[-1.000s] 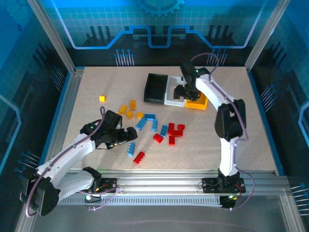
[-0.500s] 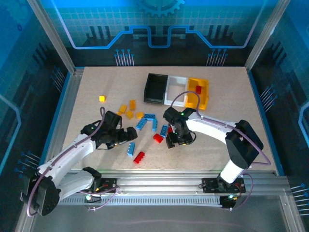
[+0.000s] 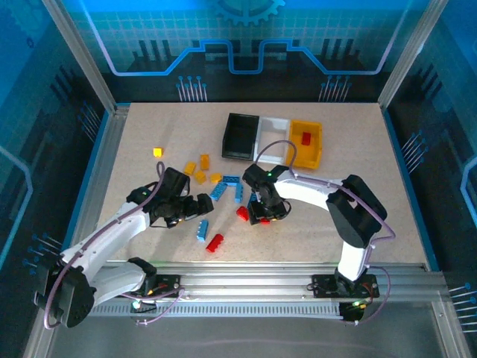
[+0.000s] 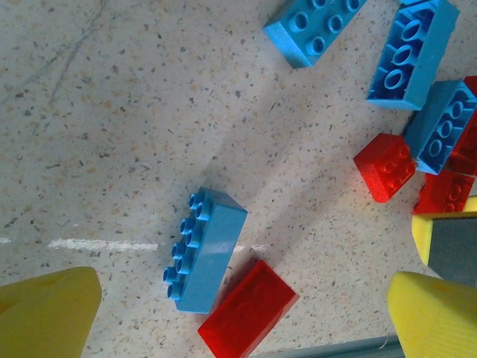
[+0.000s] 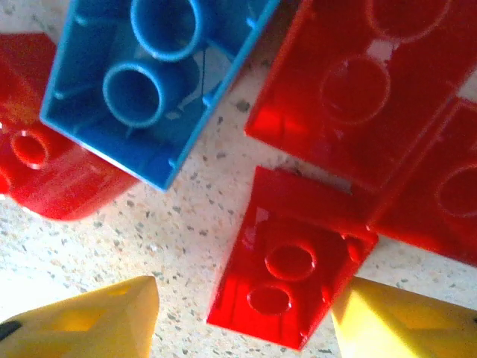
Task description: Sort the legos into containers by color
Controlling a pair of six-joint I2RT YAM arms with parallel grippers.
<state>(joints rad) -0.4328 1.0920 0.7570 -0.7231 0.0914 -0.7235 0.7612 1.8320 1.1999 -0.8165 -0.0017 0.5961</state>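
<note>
Top view: on the speckled beige tabletop (image 3: 149,127), three glossy rectangular containers stand in a row: a black bin (image 3: 240,136), a white bin (image 3: 273,142) and a yellow-orange bin (image 3: 314,154) holding one red piece (image 3: 306,138). Studded yellow, blue and red legos (image 3: 227,186) lie scattered before them, with the left pincer (image 3: 201,209) above them and the right pincer (image 3: 261,214) low among them

Left wrist: the yellow fingertips (image 4: 48,309) are spread wide above an eight-stud blue brick (image 4: 205,250), just beside a translucent red block (image 4: 248,309)

Right wrist: spread fingertips (image 5: 89,321) flank a shiny two-stud red brick (image 5: 287,280), near an upturned hollow blue one (image 5: 149,74)
</note>
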